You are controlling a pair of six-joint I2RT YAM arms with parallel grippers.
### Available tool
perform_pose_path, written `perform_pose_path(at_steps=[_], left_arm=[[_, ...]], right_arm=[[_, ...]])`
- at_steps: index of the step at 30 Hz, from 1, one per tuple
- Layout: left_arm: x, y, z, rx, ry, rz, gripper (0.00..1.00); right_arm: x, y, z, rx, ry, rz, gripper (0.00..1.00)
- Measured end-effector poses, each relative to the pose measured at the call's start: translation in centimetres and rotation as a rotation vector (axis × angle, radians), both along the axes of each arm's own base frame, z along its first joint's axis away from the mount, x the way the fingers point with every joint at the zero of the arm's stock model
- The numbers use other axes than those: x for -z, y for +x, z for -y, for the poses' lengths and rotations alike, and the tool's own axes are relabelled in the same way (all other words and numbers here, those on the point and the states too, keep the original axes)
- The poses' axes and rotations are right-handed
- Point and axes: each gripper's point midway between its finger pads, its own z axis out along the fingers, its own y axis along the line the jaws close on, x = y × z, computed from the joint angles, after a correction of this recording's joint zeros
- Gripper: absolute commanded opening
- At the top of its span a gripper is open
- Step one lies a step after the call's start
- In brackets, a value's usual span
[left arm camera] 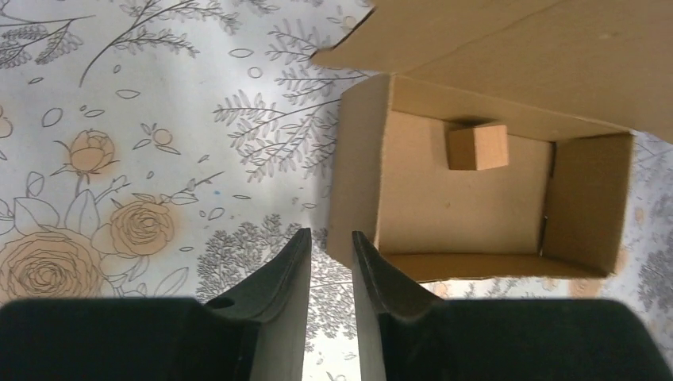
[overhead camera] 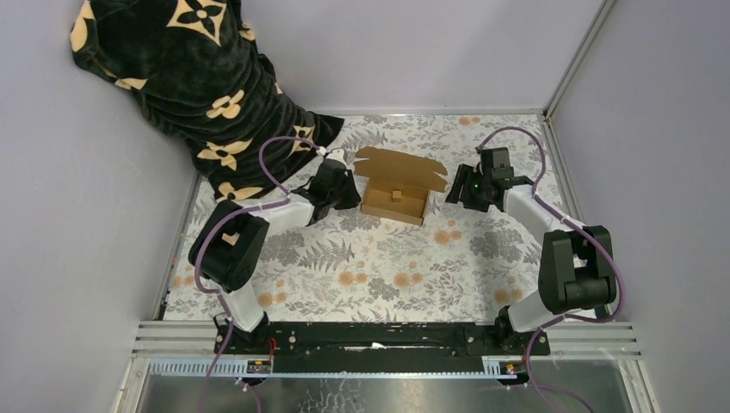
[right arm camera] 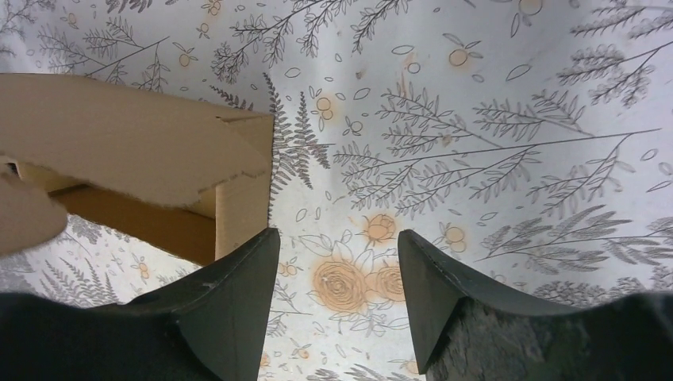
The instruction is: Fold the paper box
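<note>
The paper box (overhead camera: 394, 200) is brown cardboard standing open on the floral cloth, its lid flaps (overhead camera: 405, 163) spread toward the back. In the left wrist view the paper box (left arm camera: 413, 206) shows its hollow inside with a small cube-shaped block (left arm camera: 477, 147) on the floor. My left gripper (left arm camera: 329, 238) is open by a narrow gap with only cloth showing in it, just off the box's left wall; from above the left gripper (overhead camera: 351, 191) sits at that side. My right gripper (right arm camera: 339, 238) is partly open and empty, right of the box corner (right arm camera: 238, 214); from above the right gripper (overhead camera: 454, 194) is apart from the box.
A black blanket with beige flower shapes (overhead camera: 198, 77) hangs over the back left corner beside the left arm. Grey walls close in the back and both sides, with a metal rail (overhead camera: 572, 56) at the back right. The floral tablecloth (overhead camera: 387, 267) covers the table.
</note>
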Motion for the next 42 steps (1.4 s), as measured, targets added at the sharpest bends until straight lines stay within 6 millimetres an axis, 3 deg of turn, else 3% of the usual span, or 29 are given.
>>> perform_pose_path(at_steps=[6, 9, 11, 16, 19, 22, 24, 29, 34, 42], left_arm=[[-1.8, -0.5, 0.9, 0.029, -0.019, 0.034, 0.35], [-3.2, -0.7, 0.5, 0.031, -0.006, 0.058, 0.51], [-5.6, -0.7, 0.0, 0.033, -0.010, 0.107, 0.58], [-13.2, 1.4, -1.6, 0.024, -0.037, 0.287, 0.61], [-15.6, 3.1, -2.9, 0.036, -0.046, 0.356, 0.62], [-14.8, 4.4, -3.6, 0.079, -0.050, 0.359, 0.62], [-13.1, 5.1, -3.6, 0.121, -0.045, 0.333, 0.62], [-9.4, 5.5, -2.0, 0.266, -0.032, 0.276, 0.65], [-10.0, 4.9, -1.2, 0.363, -0.022, 0.318, 0.66], [-10.4, 4.5, -0.7, 0.440, -0.008, 0.355, 0.65]], right_arm=[[-1.5, 0.4, 0.3, -0.077, -0.024, 0.077, 0.62], [-3.3, 1.2, 0.1, -0.134, -0.040, 0.167, 0.64], [-4.3, 1.7, -0.1, -0.176, -0.048, 0.221, 0.64], [-6.1, 2.8, -1.2, -0.301, -0.049, 0.330, 0.60], [-6.6, 3.1, -1.7, -0.361, -0.054, 0.375, 0.56], [-6.8, 3.3, -1.8, -0.392, -0.069, 0.402, 0.54], [-6.9, 3.4, -1.7, -0.405, -0.082, 0.414, 0.53], [-7.4, 3.7, -2.1, -0.439, -0.077, 0.440, 0.54], [-7.4, 4.4, -3.0, -0.475, -0.063, 0.451, 0.54], [-5.2, 4.8, -4.0, -0.514, -0.049, 0.404, 0.45]])
